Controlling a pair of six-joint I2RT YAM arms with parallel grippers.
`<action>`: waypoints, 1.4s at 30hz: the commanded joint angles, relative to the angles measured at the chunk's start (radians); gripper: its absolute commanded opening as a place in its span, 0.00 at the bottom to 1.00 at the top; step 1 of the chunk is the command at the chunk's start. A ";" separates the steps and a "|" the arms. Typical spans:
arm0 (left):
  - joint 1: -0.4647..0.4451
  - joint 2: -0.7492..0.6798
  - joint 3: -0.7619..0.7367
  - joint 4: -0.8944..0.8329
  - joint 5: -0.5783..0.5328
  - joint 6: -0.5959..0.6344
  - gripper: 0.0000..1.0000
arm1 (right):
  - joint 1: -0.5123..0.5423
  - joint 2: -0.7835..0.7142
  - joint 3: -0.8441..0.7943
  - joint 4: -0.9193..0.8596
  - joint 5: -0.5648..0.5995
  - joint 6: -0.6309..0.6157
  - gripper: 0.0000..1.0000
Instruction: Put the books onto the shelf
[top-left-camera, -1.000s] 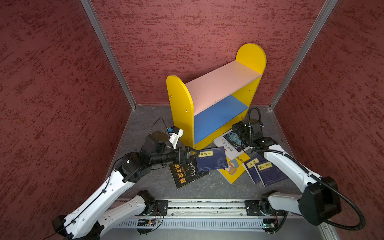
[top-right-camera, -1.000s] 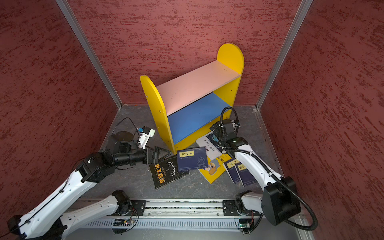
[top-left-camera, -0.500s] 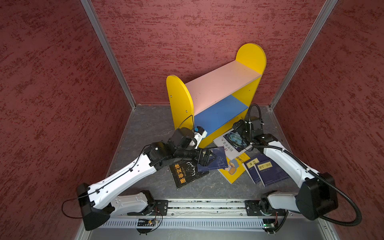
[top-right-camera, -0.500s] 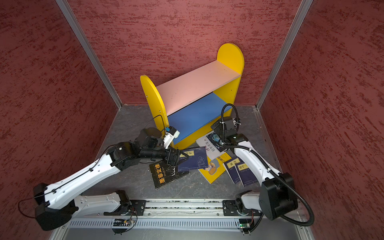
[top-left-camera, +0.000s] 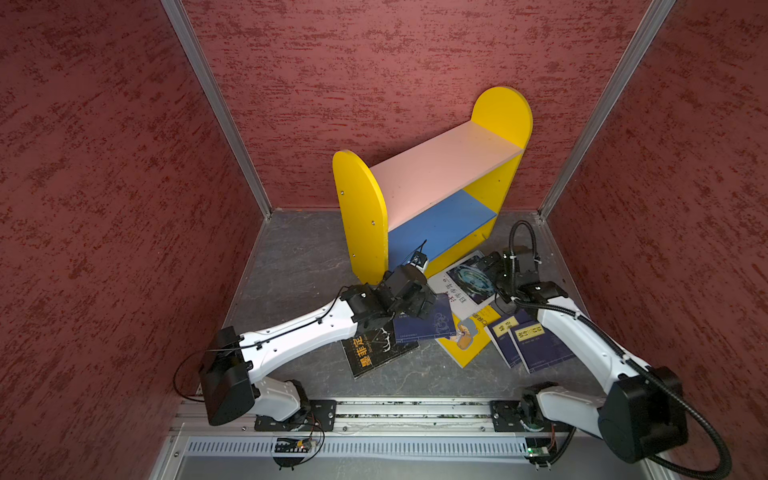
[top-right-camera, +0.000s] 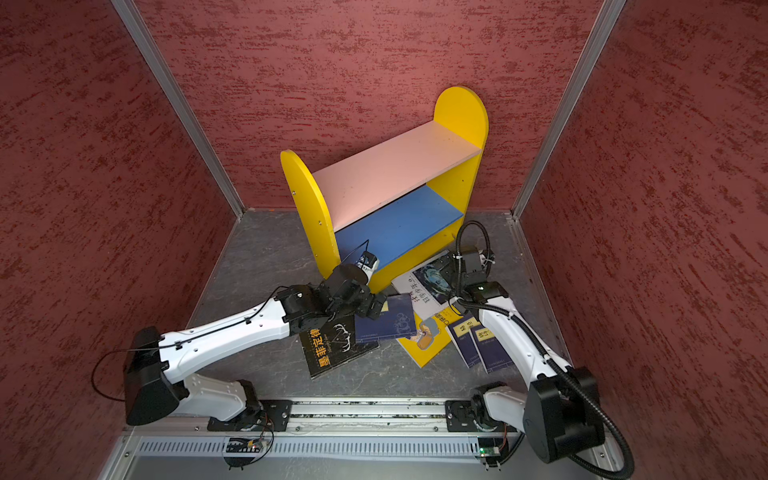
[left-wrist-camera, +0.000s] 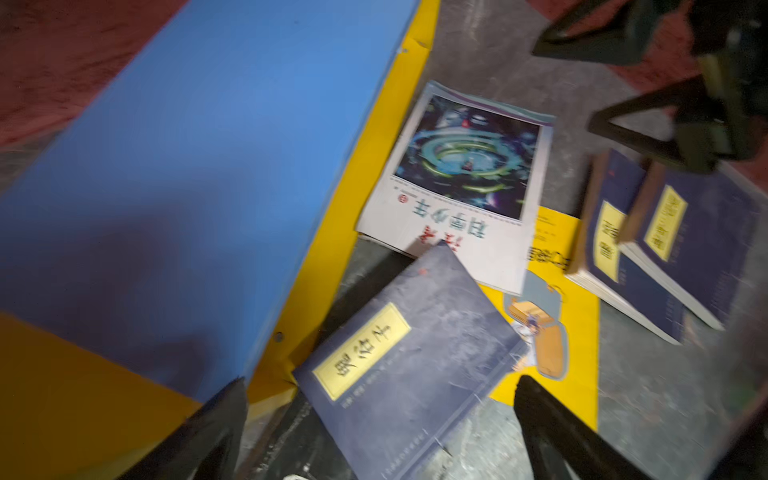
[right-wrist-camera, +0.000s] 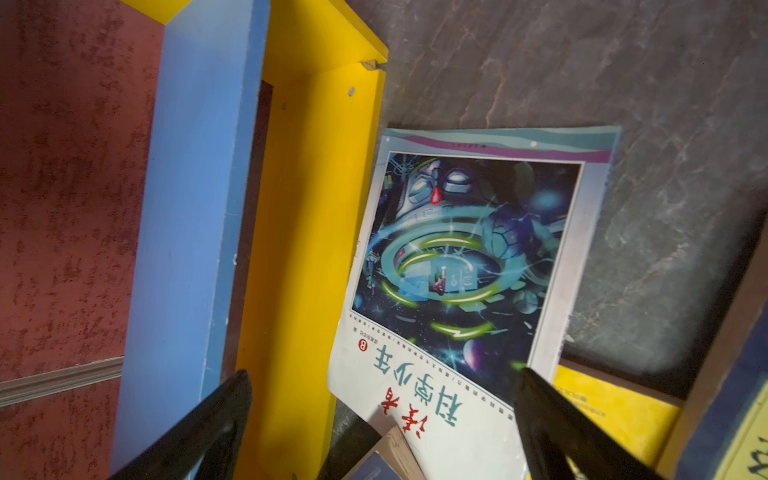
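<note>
Left wrist view: left gripper (left-wrist-camera: 382, 380), jaws spread, hangs right over the thin navy paperback with yellow label (left-wrist-camera: 415, 353) (long axis slanting off between the jaws), just beside the yellow-sided two-tier shelf (top-left-camera: 359, 216); right gripper (right-wrist-camera: 384, 373), also spread, is nearer the white swirl-cover paperback (right-wrist-camera: 457, 270)

White left arm (top-left-camera: 299, 332) with thin black cable (top-left-camera: 291, 329), white right arm (top-left-camera: 582, 336) with ribbed black hose (top-left-camera: 706, 428), black joints; left pincer (left-wrist-camera: 381, 381) and right pincer (right-wrist-camera: 384, 372) black, tapered

even light; left wrist view blurred
</note>
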 joint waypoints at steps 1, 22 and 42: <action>0.068 -0.009 -0.010 0.071 -0.100 0.031 0.99 | -0.039 0.015 -0.014 0.028 -0.050 -0.013 0.99; 0.374 -0.041 -0.065 0.123 0.044 0.144 0.99 | -0.232 0.258 -0.023 0.026 -0.159 -0.115 0.92; 0.427 -0.104 -0.030 0.102 0.219 -0.025 0.99 | -0.280 0.363 -0.155 0.433 -0.365 -0.131 0.46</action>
